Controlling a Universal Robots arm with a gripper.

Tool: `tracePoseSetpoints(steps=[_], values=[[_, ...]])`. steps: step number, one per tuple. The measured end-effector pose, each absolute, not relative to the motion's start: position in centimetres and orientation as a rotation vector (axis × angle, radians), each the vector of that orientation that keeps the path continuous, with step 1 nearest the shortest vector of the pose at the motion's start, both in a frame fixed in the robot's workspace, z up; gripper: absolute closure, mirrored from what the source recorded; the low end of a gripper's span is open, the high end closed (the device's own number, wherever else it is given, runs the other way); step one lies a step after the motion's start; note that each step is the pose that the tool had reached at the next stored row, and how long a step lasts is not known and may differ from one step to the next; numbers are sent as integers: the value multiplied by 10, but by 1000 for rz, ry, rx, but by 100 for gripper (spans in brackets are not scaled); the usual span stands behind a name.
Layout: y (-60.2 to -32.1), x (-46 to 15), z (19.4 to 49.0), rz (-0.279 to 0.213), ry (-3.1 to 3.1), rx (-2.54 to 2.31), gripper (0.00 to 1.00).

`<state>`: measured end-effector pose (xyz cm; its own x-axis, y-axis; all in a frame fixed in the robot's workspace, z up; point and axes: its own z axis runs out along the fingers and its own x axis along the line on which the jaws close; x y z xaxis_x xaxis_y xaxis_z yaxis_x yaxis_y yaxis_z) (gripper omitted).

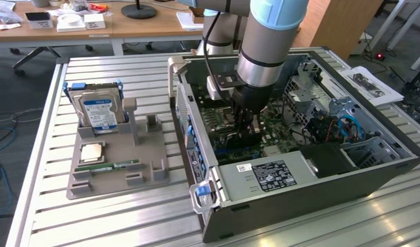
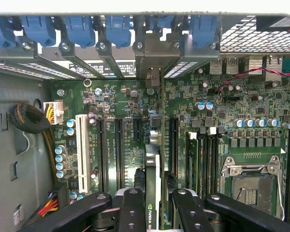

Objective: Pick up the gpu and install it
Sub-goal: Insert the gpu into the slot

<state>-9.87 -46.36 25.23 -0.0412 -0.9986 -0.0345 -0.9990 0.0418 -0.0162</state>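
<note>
My gripper [image 1: 248,128] reaches down into the open computer case [image 1: 320,193], just above the motherboard [image 1: 227,121]. In the wrist view its black fingers [image 2: 131,210] are shut on the gpu [image 2: 153,183]. The card is seen edge-on, thin and upright, with a green logo near the grip. It runs along the expansion slots [image 2: 118,150], and its silver end bracket [image 2: 152,72] meets the rear slot openings under the blue latches [image 2: 117,28]. Whether its lower edge sits in a slot cannot be told.
Outside the case, at the exterior view's left, a grey holder [image 1: 117,177] carries an upright hard drive [image 1: 99,110], a RAM stick [image 1: 115,166] and a small chip [image 1: 92,152]. Inside are the power supply [image 1: 272,176], a CPU socket [image 2: 251,186] and a cable bundle [image 2: 29,118].
</note>
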Motion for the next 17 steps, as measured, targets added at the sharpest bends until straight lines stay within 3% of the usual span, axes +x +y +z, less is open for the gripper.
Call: tracePoseSetpoints(steps=[17], values=[[-464,-99,252,19,2241,-2150,74]])
